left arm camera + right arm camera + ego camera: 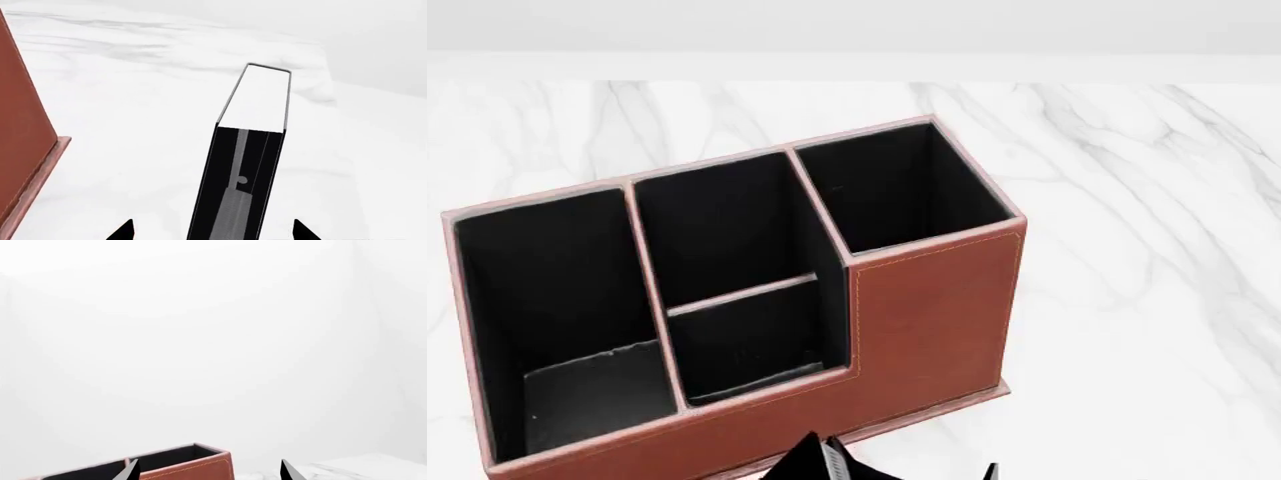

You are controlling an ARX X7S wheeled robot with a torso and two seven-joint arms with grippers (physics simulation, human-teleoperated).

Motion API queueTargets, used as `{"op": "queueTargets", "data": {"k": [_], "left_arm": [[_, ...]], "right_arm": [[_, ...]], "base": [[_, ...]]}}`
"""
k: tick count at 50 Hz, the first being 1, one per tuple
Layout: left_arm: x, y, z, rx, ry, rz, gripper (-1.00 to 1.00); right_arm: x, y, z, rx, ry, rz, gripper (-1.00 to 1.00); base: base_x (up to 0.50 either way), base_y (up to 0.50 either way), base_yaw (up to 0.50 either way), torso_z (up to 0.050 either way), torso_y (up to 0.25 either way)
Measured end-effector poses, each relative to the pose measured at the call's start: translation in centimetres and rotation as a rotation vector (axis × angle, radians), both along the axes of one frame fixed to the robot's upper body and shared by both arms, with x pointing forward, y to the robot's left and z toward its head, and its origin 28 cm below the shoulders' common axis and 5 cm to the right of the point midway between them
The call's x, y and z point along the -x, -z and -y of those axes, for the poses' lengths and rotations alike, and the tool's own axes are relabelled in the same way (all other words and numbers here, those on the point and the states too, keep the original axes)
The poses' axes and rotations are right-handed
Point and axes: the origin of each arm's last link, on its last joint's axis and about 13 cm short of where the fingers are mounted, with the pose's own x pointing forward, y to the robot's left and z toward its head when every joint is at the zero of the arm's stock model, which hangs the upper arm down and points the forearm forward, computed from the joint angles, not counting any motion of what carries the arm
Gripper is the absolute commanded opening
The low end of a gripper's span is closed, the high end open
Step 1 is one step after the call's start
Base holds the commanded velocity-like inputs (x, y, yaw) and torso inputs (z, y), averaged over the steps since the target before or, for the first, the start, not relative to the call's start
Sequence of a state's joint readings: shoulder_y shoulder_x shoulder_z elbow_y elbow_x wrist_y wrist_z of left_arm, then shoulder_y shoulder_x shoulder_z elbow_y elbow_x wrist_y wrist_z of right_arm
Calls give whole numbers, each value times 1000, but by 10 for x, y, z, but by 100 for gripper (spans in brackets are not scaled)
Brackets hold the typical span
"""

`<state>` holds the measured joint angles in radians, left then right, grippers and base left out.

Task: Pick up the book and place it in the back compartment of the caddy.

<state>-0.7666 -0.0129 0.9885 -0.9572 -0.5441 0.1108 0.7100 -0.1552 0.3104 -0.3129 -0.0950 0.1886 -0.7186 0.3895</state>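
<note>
The left pincer (pixel 212 232) is open around the thick black book with white page edges (pixel 257 100), standing on the white marble worktop (pixel 133 125). The reddish-brown leather-look caddy with 4 compartments (pixel 928 310) fills the centre of the head view. The right pincer (pixel 208 471) is open.

Black book (pixel 237 180) with white page edges standing centre frame, between two dark fingertips (pixel 122 231) at bottom edge. Reddish-brown caddy (pixel 23 135) wall at left edge. White marble table (pixel 147 100) beneath.

My left pincer's way forward is not blocked by the caddy (pixel 934 320), its tall near wall standing off to the left. Above its open compartments nothing intrudes, and to its right the marble table (pixel 1148 300) lies bare.
</note>
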Motion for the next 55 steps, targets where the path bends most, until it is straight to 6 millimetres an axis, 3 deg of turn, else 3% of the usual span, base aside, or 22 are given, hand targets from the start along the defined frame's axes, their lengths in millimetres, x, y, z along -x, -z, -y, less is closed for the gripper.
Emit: {"op": "queueTargets", "data": {"k": [7, 8, 29, 55], "left_arm": [[2, 4, 3, -12, 15, -12, 100], [2, 5, 3, -14, 17, -14, -100], [3, 3, -9, -52, 1, 12, -100], [14, -24, -62, -176, -147, 114, -100]], "right_arm": [[0, 0, 0, -1, 0, 1, 100], [0, 0, 0, -1, 1, 1, 100], [0, -1, 1, -4, 8, 3, 100], [-1, -1, 2, -11, 21, 2, 100]], "base": [[0, 0, 0, 0, 0], [0, 0, 0, 0, 0], [0, 0, 0, 0, 0], [0, 0, 0, 0, 1]]}}
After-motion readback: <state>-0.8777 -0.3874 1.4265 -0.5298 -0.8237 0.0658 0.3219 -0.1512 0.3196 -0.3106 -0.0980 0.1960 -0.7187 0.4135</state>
